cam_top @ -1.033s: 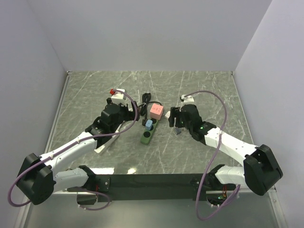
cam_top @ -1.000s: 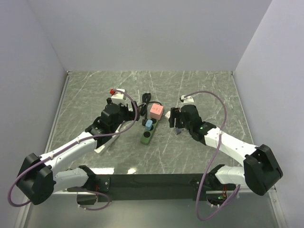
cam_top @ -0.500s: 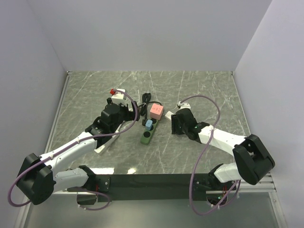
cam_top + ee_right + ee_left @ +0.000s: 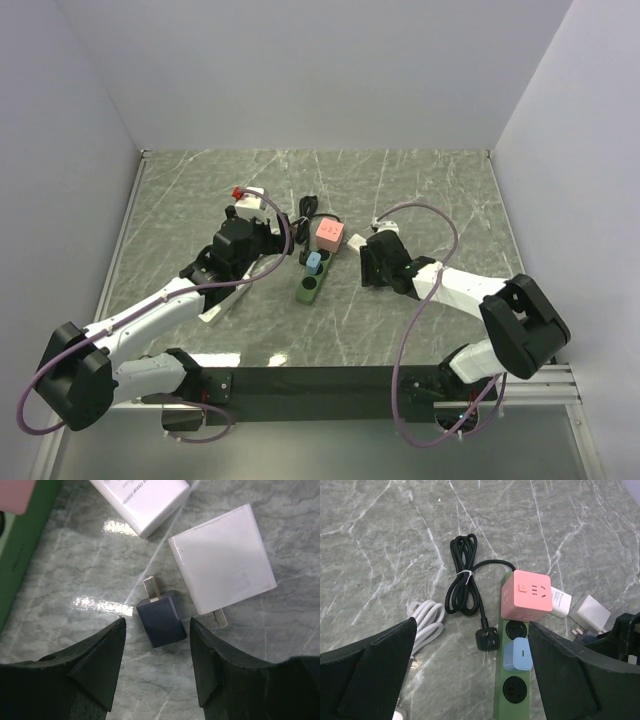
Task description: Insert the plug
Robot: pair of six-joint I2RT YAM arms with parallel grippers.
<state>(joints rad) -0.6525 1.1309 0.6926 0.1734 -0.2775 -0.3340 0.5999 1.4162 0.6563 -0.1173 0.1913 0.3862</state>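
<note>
The plug [image 4: 162, 620] is a small dark blue block. It lies flat on the table [image 4: 420, 190], right of the power strip [image 4: 515, 690] and apart from it. Its metal prongs point toward the far left. The plug is not inserted in any socket.

The right gripper [image 4: 157, 625] hangs low over the plug. Its fingers [image 4: 95, 670] are spread, one on each side of the plug body. A narrow gap shows on the left side. On the right side, contact cannot be confirmed. In the top view the gripper body hides the plug.

A white adapter [image 4: 222, 560] lies just beside the plug on its right, with a prong showing at its near edge. A white charger [image 4: 145, 502] lies farther away, beyond the plug's prongs.

The power strip is green and runs from near to far at the middle of the table. A pink cube [image 4: 526, 596] sits on its far end. A blue adapter [image 4: 516, 655] occupies the next position but one toward the near end. Two round sockets on the strip show bare, one on each side of the blue adapter.

A black cable [image 4: 462, 577] lies bundled on the far left of the strip. Its end rests just beside the strip's left edge. A white cable [image 4: 427, 622] lies coiled farther left.

The left gripper [image 4: 472, 625] hovers on the left of the strip. Its fingers [image 4: 370, 675] are spread wide and grasp nothing.
</note>
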